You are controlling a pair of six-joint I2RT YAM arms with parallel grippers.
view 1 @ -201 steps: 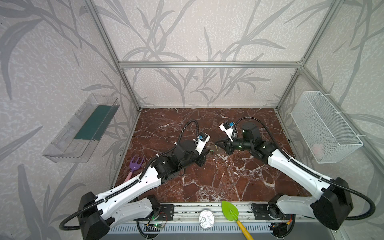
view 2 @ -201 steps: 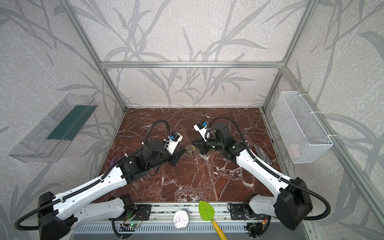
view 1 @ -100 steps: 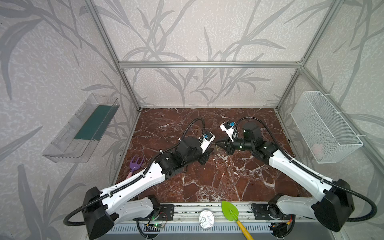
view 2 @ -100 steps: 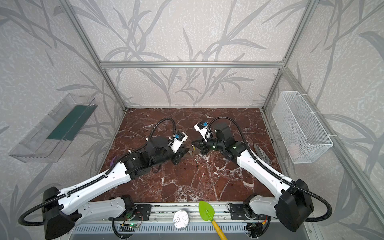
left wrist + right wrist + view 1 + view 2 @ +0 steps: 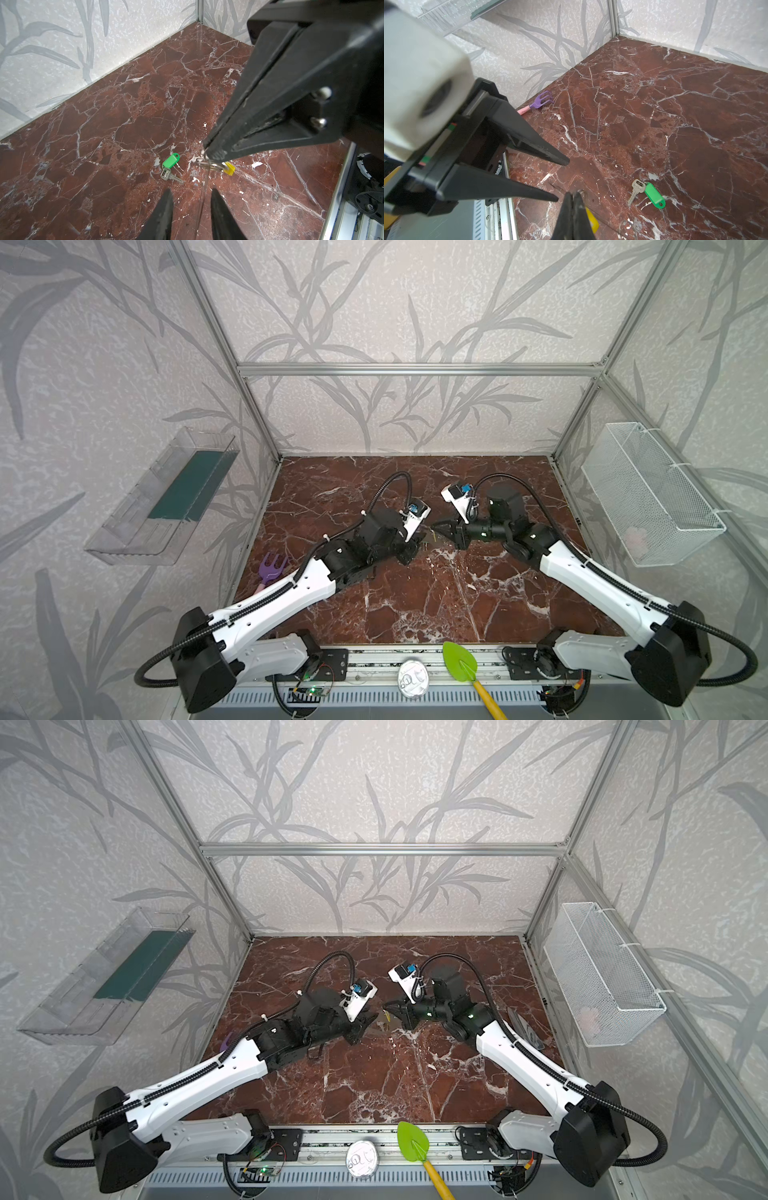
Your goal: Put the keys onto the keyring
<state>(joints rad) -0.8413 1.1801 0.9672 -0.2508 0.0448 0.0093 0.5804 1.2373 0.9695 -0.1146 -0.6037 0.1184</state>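
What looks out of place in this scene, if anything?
The shovel lies across the front rail, off the marble floor, its yellow handle pointing out past the edge. A round silvery disc sits beside it. Nothing looks spilled or broken.

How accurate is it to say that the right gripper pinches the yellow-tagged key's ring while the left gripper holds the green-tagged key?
Not quite: the left wrist view shows the green-tagged key lying free on the marble floor, ahead of the open, empty left gripper. The right gripper does pinch the yellow-tagged key by its ring.
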